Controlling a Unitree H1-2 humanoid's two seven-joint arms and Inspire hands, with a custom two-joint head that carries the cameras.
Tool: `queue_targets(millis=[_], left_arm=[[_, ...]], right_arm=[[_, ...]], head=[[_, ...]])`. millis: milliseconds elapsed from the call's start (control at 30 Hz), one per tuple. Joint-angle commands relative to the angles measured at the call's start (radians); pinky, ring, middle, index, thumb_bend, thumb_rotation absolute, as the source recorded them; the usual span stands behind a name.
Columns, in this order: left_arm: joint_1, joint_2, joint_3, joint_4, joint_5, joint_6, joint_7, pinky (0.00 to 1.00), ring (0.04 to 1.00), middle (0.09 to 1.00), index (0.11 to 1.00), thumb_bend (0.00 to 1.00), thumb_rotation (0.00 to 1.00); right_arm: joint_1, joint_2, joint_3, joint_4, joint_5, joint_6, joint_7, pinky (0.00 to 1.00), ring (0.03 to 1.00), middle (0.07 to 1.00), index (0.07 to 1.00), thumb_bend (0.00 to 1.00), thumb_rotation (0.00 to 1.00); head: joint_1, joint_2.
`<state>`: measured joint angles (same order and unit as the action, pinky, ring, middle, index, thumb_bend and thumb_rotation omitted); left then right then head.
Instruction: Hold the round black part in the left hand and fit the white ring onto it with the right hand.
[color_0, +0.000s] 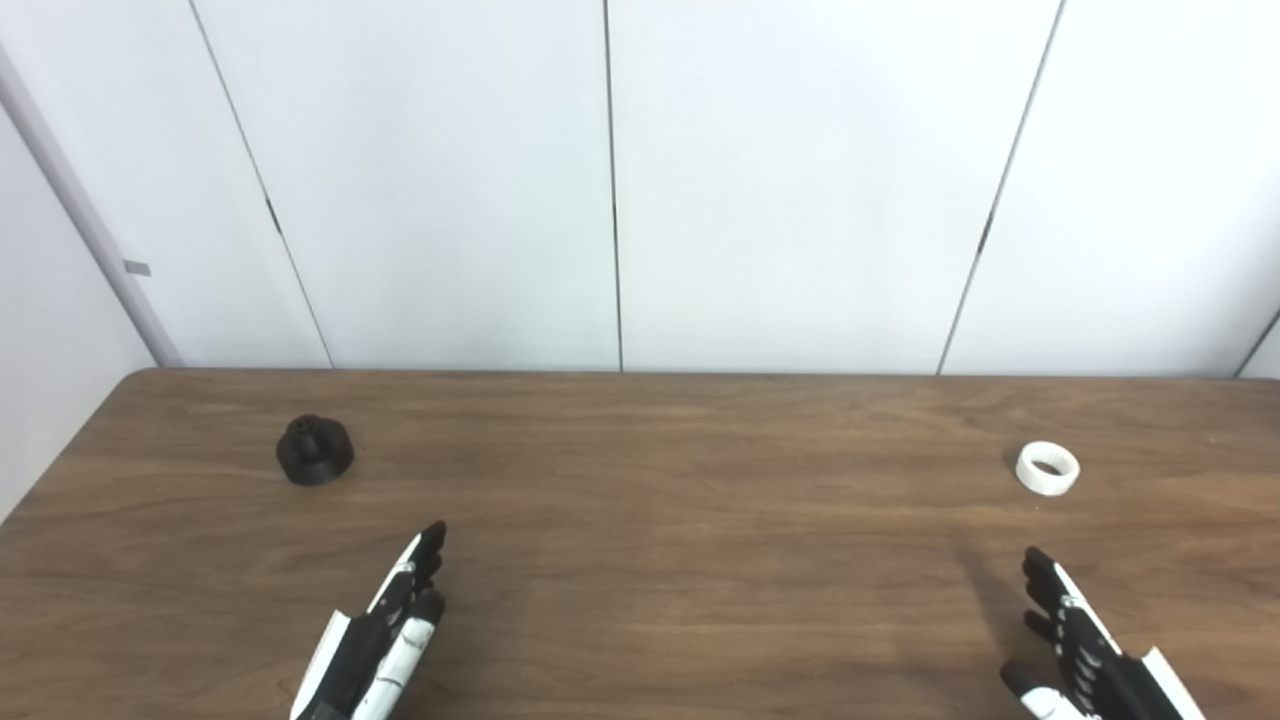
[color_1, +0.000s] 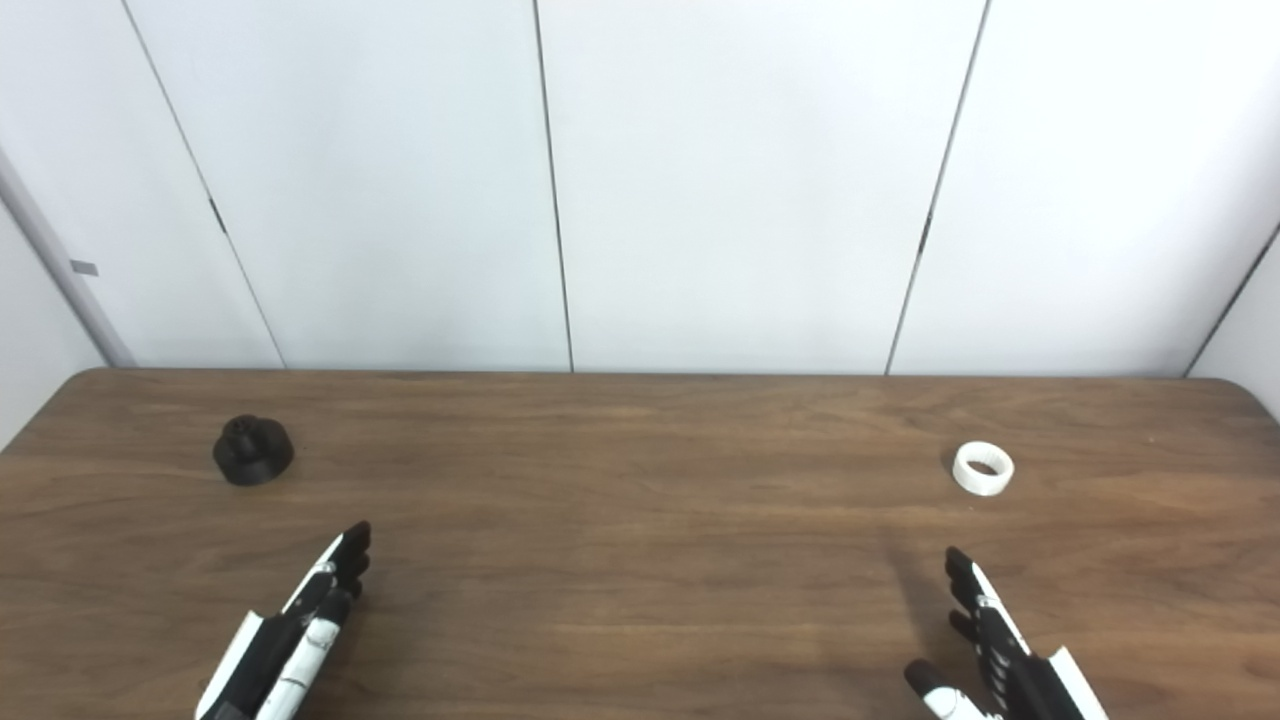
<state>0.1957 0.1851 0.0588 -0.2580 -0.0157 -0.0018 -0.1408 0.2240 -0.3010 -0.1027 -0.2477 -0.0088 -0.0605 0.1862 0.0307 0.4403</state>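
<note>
Both of our hands sit low at the near edge of the worktop (color_0: 640, 560), each with fingers stretched out flat and apart, holding nothing. Our left hand (color_0: 385, 635) comes in from the lower left with its fingertips aimed toward about one o'clock, while the round black part (color_0: 314, 451) lies from those fingertips at about ten o'clock, near but clearly apart, with bare wood between. That mismatch is what we judge the coming reach to turn on: the left hand points slightly away from its target, so it needs to swing back toward ten o'clock as it goes forward. The black part stands upright on its wide base, a narrower knob on top, so its axis is vertical and we would expect a grasp around the base from the side to leave the top free. Our right hand (color_0: 1085, 660) comes in from the lower right, fingertips toward eleven o'clock, thumb out to the inside. The white ring (color_0: 1048, 468) lies flat on the wood, opening facing up, nearly at twelve o'clock from those fingertips and a little nearer to them than the black part is to the left hand. Ring and black part are well apart, at three and nine o'clock of the worktop, so each hand is plainly the nearer one for its own piece and neither has to cross. Nothing is grasped yet; we read the task as at its very start.
</note>
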Motion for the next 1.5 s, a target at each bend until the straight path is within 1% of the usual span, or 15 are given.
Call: queue_targets(millis=[0,567,633,700,800,833,900,933,967,1033,1067,1133,1200,1300,1467], left_arm=[[-0.008,0.009,0.002,-0.030,-0.008,-0.036,0.000,1.00,1.000,1.000,0.994,0.60,0.84],[-0.006,0.008,0.001,-0.039,0.004,-0.038,0.004,1.00,1.000,1.000,1.000,0.56,0.83],[-0.008,0.008,-0.001,-0.038,0.024,-0.061,0.010,1.00,1.000,1.000,0.996,0.53,0.77],[-0.013,0.011,-0.001,-0.046,0.093,-0.091,0.034,1.00,1.000,1.000,0.973,0.51,0.67],[-0.042,0.033,0.015,-0.079,0.274,-0.149,0.095,0.97,1.000,1.000,0.908,0.58,0.42],[-0.059,0.046,0.030,-0.089,0.341,-0.167,0.123,0.92,0.993,1.000,0.888,0.64,0.36],[-0.089,0.064,0.059,-0.106,0.433,-0.184,0.164,0.88,0.981,0.998,0.859,0.70,0.33],[-0.109,0.073,0.081,-0.121,0.470,-0.179,0.182,0.88,0.989,0.998,0.837,0.72,0.32],[-0.122,0.078,0.095,-0.131,0.494,-0.174,0.192,0.94,0.996,1.000,0.820,0.73,0.31],[-0.162,0.105,0.152,-0.154,0.522,-0.142,0.214,0.98,0.999,1.000,0.806,0.74,0.26],[-0.176,0.116,0.175,-0.158,0.524,-0.124,0.217,0.93,1.000,1.000,0.790,0.76,0.21],[-0.197,0.130,0.208,-0.159,0.540,-0.080,0.214,0.91,1.000,1.000,0.785,0.77,0.18],[-0.215,0.146,0.235,-0.148,0.577,-0.028,0.214,0.83,1.000,0.994,0.775,0.80,0.19],[-0.242,0.171,0.259,-0.121,0.628,0.025,0.226,0.97,1.000,0.995,0.769,0.85,0.23],[-0.277,0.210,0.271,-0.071,0.668,0.078,0.235,1.00,1.000,1.000,0.781,0.93,0.35]], right_arm=[[0.001,-0.011,-0.003,-0.022,0.004,0.001,-0.001,0.95,1.000,1.000,1.000,0.50,0.62],[0.006,-0.010,-0.002,-0.041,0.009,0.018,-0.002,0.97,1.000,1.000,1.000,0.46,0.58],[0.006,-0.012,-0.002,-0.042,0.000,0.018,-0.004,0.96,1.000,1.000,1.000,0.45,0.58],[0.006,-0.015,-0.004,-0.043,-0.006,0.019,-0.006,0.96,1.000,1.000,1.000,0.45,0.59],[0.007,-0.019,-0.010,-0.044,0.017,0.027,0.002,1.00,1.000,1.000,1.000,0.43,0.58],[0.007,-0.020,-0.011,-0.043,0.023,0.026,0.004,1.00,1.000,1.000,1.000,0.42,0.57],[0.007,-0.023,-0.013,-0.039,0.033,0.020,0.009,1.00,1.000,1.000,1.000,0.40,0.57],[0.006,-0.026,-0.015,-0.034,0.045,0.016,0.014,1.00,1.000,1.000,1.000,0.38,0.56],[0.005,-0.027,-0.016,-0.031,0.053,0.013,0.018,1.00,1.000,1.000,1.000,0.37,0.56],[0.006,-0.032,-0.019,-0.025,0.057,0.011,0.021,1.00,1.000,1.000,1.000,0.37,0.56],[0.006,-0.034,-0.021,-0.022,0.057,0.009,0.023,1.00,1.000,1.000,1.000,0.37,0.57],[0.006,-0.039,-0.025,-0.015,0.062,0.003,0.027,1.00,1.000,1.000,1.000,0.37,0.58],[0.006,-0.046,-0.027,-0.007,0.070,-0.004,0.031,1.00,1.000,1.000,1.000,0.37,0.60],[0.004,-0.054,-0.029,-0.002,0.093,-0.007,0.036,1.00,1.000,1.000,1.000,0.39,0.62],[0.005,-0.063,-0.038,0.008,0.080,-0.005,0.024,0.98,1.000,1.000,1.000,0.43,0.67]], head=[[0.001,0.001],[0.018,0.010],[0.035,0.012],[0.050,0.013],[0.077,0.014],[0.082,0.014],[0.103,0.014],[0.117,0.012],[0.117,0.012],[0.154,0.010],[0.161,0.009],[0.187,0.007],[0.203,0.006],[0.229,0.006],[0.257,0.000]])
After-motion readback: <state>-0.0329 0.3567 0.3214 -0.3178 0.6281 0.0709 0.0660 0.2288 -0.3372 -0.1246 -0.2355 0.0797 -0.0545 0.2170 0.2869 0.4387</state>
